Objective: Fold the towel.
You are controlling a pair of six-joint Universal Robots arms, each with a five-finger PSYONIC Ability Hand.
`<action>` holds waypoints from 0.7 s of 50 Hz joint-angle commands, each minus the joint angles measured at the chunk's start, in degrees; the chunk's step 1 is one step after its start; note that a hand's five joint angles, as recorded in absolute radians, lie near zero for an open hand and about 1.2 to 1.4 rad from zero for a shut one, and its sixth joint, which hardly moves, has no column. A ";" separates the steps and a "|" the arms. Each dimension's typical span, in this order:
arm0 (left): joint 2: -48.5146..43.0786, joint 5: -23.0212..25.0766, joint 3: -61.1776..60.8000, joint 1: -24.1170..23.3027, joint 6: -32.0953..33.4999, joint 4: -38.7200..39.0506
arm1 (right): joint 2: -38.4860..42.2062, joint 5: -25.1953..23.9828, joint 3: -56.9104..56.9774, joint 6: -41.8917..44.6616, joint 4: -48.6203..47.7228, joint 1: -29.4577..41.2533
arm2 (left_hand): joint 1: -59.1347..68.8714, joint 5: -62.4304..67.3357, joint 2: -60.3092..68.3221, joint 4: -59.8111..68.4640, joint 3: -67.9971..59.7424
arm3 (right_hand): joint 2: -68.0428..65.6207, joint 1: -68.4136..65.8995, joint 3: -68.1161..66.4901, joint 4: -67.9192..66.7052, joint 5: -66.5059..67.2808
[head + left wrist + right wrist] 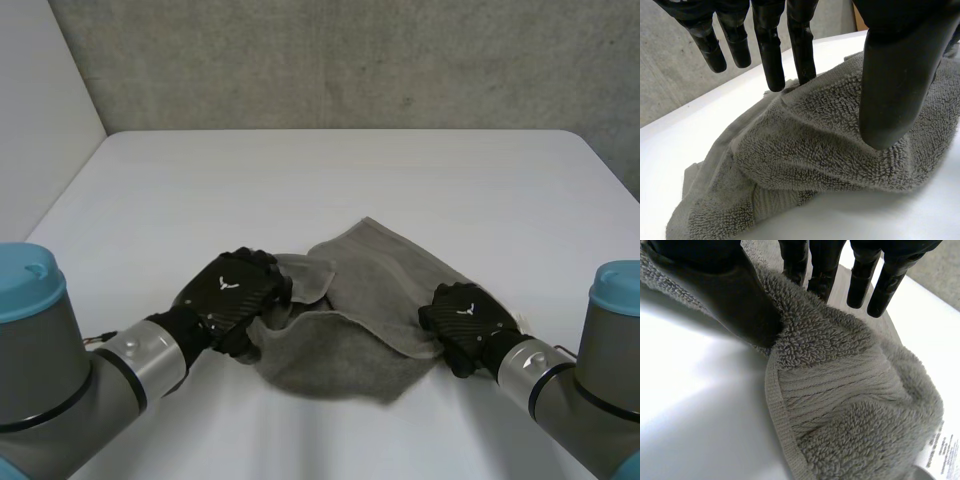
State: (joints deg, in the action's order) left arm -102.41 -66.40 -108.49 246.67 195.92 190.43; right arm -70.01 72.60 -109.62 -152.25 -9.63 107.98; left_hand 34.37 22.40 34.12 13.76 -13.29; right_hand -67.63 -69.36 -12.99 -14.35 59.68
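White table runs back to a concrete wall, and we see the grey towel lying crumpled on its near part, between the two hands. We find the left hand on the towel's left edge, where the cloth bunches up; from above, its back hides whether it grips. From its wrist we see the hand wide open, its thumb over the cloth, with no fold pinched between thumb and fingers. The right hand sits at the towel's right corner, and there a fold is nipped between thumb and fingers. Beyond the hem a white label is cut off, its print too small for us to read.
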 commanded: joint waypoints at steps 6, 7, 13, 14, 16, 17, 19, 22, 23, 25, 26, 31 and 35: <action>-4.63 -1.18 3.54 -2.15 -0.01 0.21 | -6.37 -6.14 -2.09 1.34 5.41 -4.09 | -0.78 1.19 -0.53 -3.76 3.29 | -3.19 -1.46 2.99 4.35 1.14; -4.64 -1.18 3.54 -2.16 -0.01 0.21 | -6.37 -6.94 -2.18 1.34 5.67 -4.27 | -0.78 1.19 -0.53 -3.76 3.29 | -1.85 -0.12 2.99 4.35 -0.20; -7.01 -1.97 4.25 -4.18 0.51 0.12 | -6.37 -7.56 -2.35 1.34 5.85 -5.41 | 24.79 26.76 25.04 -3.76 3.29 | 20.70 22.43 2.99 4.35 -22.75; -7.27 -2.50 4.25 -4.18 0.51 0.03 | -6.37 -7.65 -2.35 1.34 6.03 -5.67 | 34.45 36.42 34.70 -3.76 3.29 | 33.69 35.43 2.99 4.35 -35.74; -7.27 -2.77 4.25 -4.18 0.51 -0.15 | -6.28 -7.73 -2.44 1.52 6.12 -5.67 | 42.11 44.09 42.37 -3.76 3.29 | 39.38 41.11 2.99 4.35 -41.42; -7.10 -2.94 4.25 -4.09 0.51 -0.32 | -6.19 -7.91 -2.53 1.52 6.12 -5.76 | 45.59 47.56 45.84 -3.76 3.29 | 40.21 41.94 2.99 4.35 -42.26; -6.57 -2.85 4.16 -3.57 0.51 -0.41 | -6.02 -8.17 -2.61 1.52 6.12 -5.94 | 45.63 47.60 45.88 -3.76 3.29 | 40.55 42.28 2.99 4.35 -42.60; -6.05 -3.12 4.16 -3.39 0.43 -0.41 | -5.93 -8.00 -2.70 1.61 5.68 -6.46 | 45.63 47.60 45.88 -3.76 3.29 | 40.05 41.78 2.99 4.35 -42.10; -5.52 -3.12 4.16 -3.21 0.43 -0.41 | -5.75 -7.91 -2.79 1.61 5.42 -6.64 | 45.63 47.60 45.88 -3.76 3.29 | 39.55 41.28 2.99 4.35 -41.60; -4.73 -3.20 4.16 -3.21 0.34 -0.41 | -5.75 -7.91 -2.79 1.61 5.33 -6.82 | 45.63 47.60 45.88 -3.76 3.29 | 39.21 40.94 2.99 4.35 -41.26; -3.85 -3.20 4.16 -3.21 0.08 -0.41 | -5.75 -7.91 -2.79 1.61 5.24 -6.64 | 45.63 47.60 45.88 -3.76 3.29 | 39.04 40.77 2.99 4.35 -41.09; -2.44 -3.20 4.25 -3.65 -0.36 -0.50 | -5.66 -7.82 -3.23 1.61 5.15 -6.20 | 45.63 47.60 45.88 -3.76 3.29 | 39.21 40.94 2.99 4.35 -41.26; -1.65 -3.20 4.34 -3.83 -0.37 -0.50 | -5.66 -7.73 -3.93 1.43 4.45 -6.11 | 45.63 47.60 45.88 -3.76 3.29 | 39.38 41.11 2.99 4.35 -41.43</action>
State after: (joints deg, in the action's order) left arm -105.35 -69.61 -104.30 243.22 195.74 189.94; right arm -75.68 64.75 -112.77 -150.69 -4.52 101.54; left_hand 73.66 65.14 75.85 13.76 -13.29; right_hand -30.12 -29.77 -12.99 -14.35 18.36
